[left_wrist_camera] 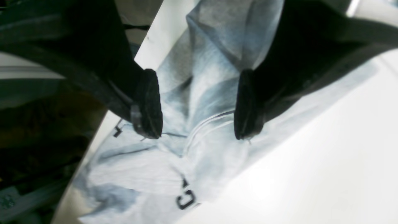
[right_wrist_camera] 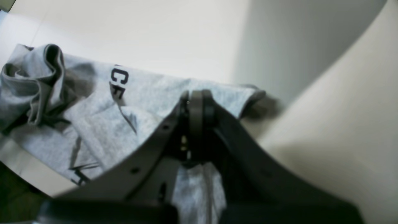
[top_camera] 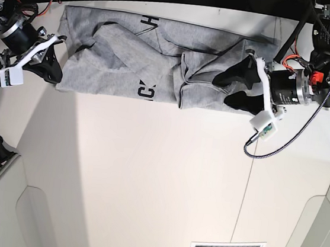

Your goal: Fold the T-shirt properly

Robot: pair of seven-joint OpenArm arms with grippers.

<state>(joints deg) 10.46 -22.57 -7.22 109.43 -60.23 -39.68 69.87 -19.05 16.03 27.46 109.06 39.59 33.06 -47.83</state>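
The T-shirt (top_camera: 123,71) lies as a long, rumpled band along the far edge of the surface (top_camera: 147,175), its long axis running side to side in the base view, with black letters showing near the middle and along the top edge.

The left gripper (top_camera: 236,88) sits at the band's right end in that view, jaws spread wide with nothing between them; the left wrist view shows its dark pads (left_wrist_camera: 149,104) hanging on either side of a bunched ridge of grey cloth and a seam, above the fabric and not closed on it.

The right gripper (top_camera: 48,62) is at the opposite end, jaws pressed together. The right wrist view shows cloth passing under the closed tips (right_wrist_camera: 196,102), but the gripper is well above the shirt there and holds nothing.

So each arm stands at one end of the long axis. The left arm is nearer the crumpled part, which lies directly under its open jaws, so a straight drop and close looks like the natural next grasp.
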